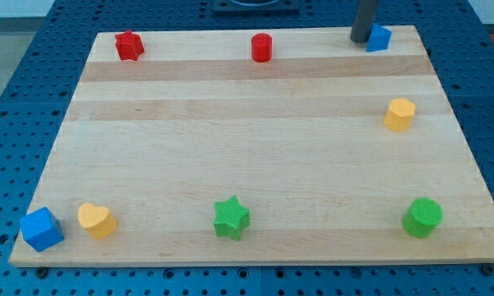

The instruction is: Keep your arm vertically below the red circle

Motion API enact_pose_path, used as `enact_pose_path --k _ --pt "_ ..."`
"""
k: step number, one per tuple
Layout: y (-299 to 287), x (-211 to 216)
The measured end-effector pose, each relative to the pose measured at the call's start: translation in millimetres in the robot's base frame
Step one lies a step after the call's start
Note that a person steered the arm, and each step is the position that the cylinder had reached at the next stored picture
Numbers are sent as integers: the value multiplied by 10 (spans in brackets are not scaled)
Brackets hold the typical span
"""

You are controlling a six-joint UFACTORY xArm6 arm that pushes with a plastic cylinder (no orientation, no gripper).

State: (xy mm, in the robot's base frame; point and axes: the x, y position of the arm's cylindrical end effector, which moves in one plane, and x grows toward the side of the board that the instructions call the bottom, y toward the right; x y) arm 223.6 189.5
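Needing a slide from the board's one o'clock edge toward bare wood at six o'clock of the small red cylindrical circle block (pixel 261 47), steering clear of every block and stopping directly beneath it. Sitting now at three o'clock of that circle, well apart, my tip (pixel 360 39) touching the blue angular block (pixel 380 38). Carrying no jaws: just a bare dark rod, gripping nothing.
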Motion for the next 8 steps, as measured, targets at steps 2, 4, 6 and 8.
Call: enact_pose_path --k 2,4,6,8 --pt "-338 42" --pt "-1179 454" --pt "-1597 547" --pt "-1773 546"
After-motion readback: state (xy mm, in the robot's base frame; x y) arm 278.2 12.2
